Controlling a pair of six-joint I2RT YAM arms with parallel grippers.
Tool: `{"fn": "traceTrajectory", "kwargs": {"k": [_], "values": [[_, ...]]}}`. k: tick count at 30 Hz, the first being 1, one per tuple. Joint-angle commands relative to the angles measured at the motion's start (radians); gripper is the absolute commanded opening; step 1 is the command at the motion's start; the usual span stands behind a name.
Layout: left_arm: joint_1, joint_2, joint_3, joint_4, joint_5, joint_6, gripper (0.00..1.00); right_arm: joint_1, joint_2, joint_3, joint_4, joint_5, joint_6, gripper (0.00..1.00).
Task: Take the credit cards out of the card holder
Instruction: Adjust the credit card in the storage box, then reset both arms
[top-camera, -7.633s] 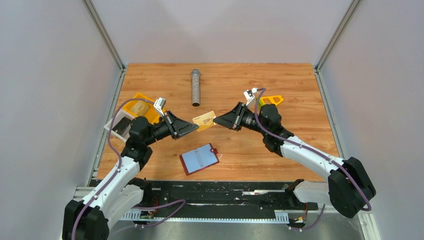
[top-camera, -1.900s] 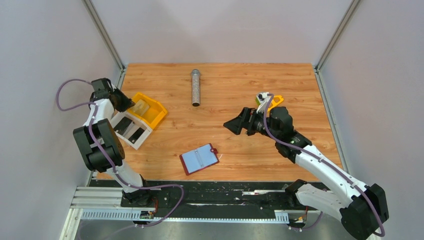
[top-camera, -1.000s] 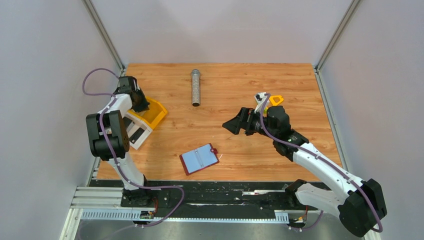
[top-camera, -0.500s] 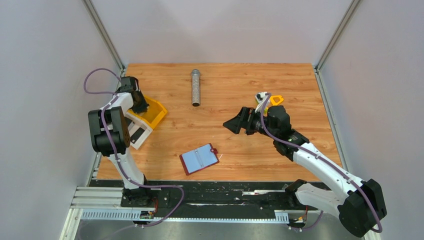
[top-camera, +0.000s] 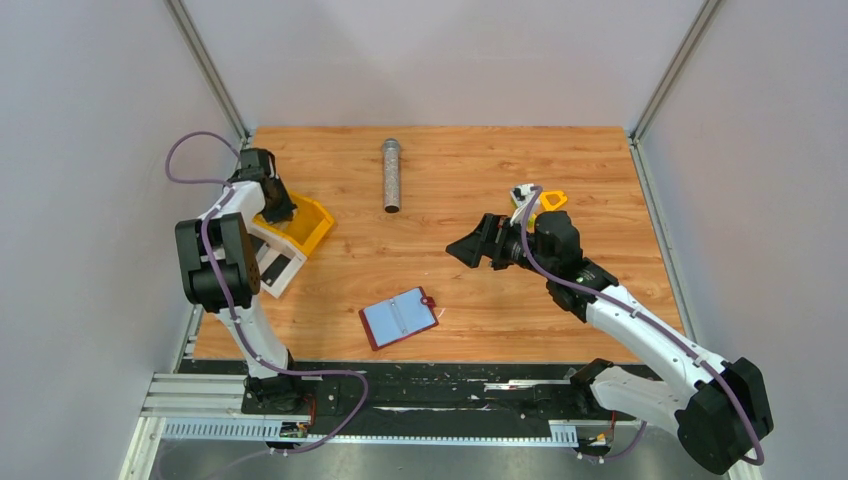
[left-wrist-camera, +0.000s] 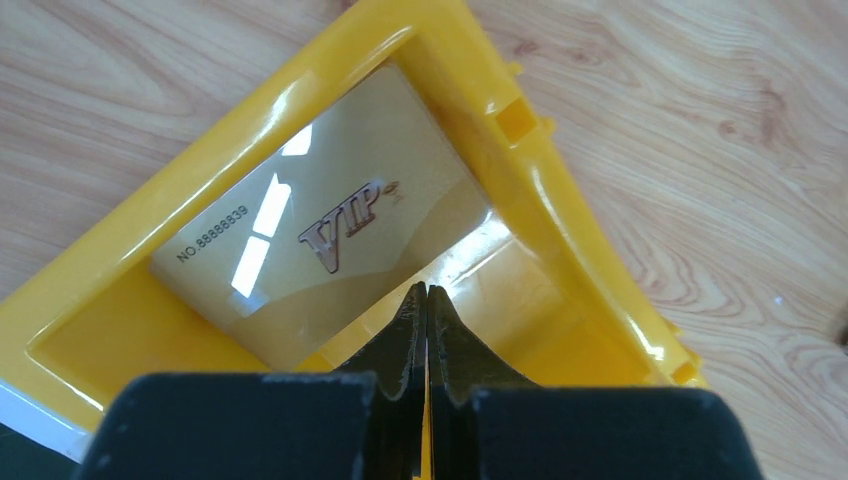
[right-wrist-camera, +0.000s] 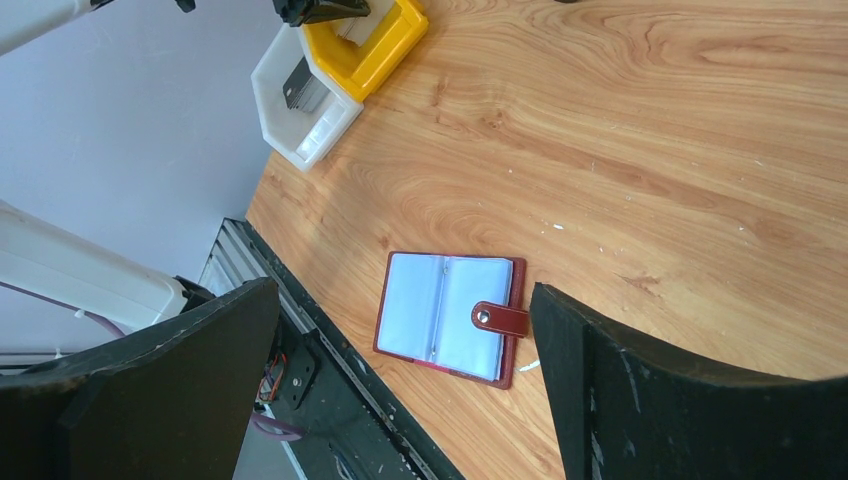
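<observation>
The dark-red card holder (top-camera: 399, 317) lies open on the table, its blue-grey pockets up and its snap tab to the right; the right wrist view shows it too (right-wrist-camera: 450, 315). A tan-gold credit card (left-wrist-camera: 325, 235) marked VIP lies flat in the yellow tray (left-wrist-camera: 560, 230). My left gripper (left-wrist-camera: 421, 292) hangs just above that tray, shut with nothing between its fingers. A dark card (right-wrist-camera: 300, 82) lies in the white tray (right-wrist-camera: 330, 130). My right gripper (top-camera: 462, 250) is held above mid-table, open and empty, up and to the right of the holder.
A grey metal cylinder (top-camera: 391, 175) lies at the back centre. A yellow-green triangular piece (top-camera: 545, 200) sits behind my right wrist. The yellow tray (top-camera: 308, 228) and white tray (top-camera: 283, 262) stand together at the left edge, near the wall.
Earlier both grippers held the gold card at mid-table; it now lies in the yellow tray. In the last second the left arm barely shifted and the right arm stayed still.
</observation>
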Motion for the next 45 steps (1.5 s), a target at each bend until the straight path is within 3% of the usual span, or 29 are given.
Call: {"fn": "traceTrajectory", "kwargs": {"k": [1, 7, 18, 22, 23, 26, 28, 29, 31, 45], "values": [[-0.003, -0.067, 0.066, -0.025, 0.067, 0.014, 0.02, -0.005, -0.003, 0.033, 0.041, -0.009, -0.008, 1.0], [-0.003, -0.136, 0.083, -0.079, 0.181, 0.008, 0.06, -0.005, 0.0, 0.032, 0.026, -0.019, -0.01, 1.0], [-0.061, -0.343, -0.001, -0.153, 0.456, 0.076, 0.27, -0.005, 0.011, 0.122, -0.099, 0.004, -0.062, 1.0], [-0.115, -0.472, -0.044, -0.131, 0.539, 0.057, 0.37, -0.005, 0.018, 0.166, -0.164, 0.016, -0.089, 1.0], [-0.124, -0.513, -0.058, -0.128, 0.545, 0.053, 0.44, -0.005, 0.016, 0.175, -0.184, 0.021, -0.092, 1.0], [-0.156, -0.609, -0.098, -0.11, 0.586, 0.037, 0.49, -0.005, -0.007, 0.192, -0.23, 0.049, -0.095, 1.0], [-0.164, -0.661, -0.123, -0.096, 0.629, 0.026, 0.56, -0.005, -0.03, 0.199, -0.265, 0.063, -0.095, 1.0], [-0.165, -0.678, -0.131, -0.094, 0.645, 0.025, 0.77, -0.005, -0.041, 0.205, -0.281, 0.07, -0.093, 1.0], [-0.192, -0.732, -0.154, -0.091, 0.661, 0.02, 0.97, -0.004, -0.068, 0.216, -0.319, 0.093, -0.085, 1.0], [-0.338, -1.031, -0.391, 0.001, 0.683, -0.087, 1.0, -0.005, -0.227, 0.16, -0.43, 0.184, -0.019, 1.0]]}}
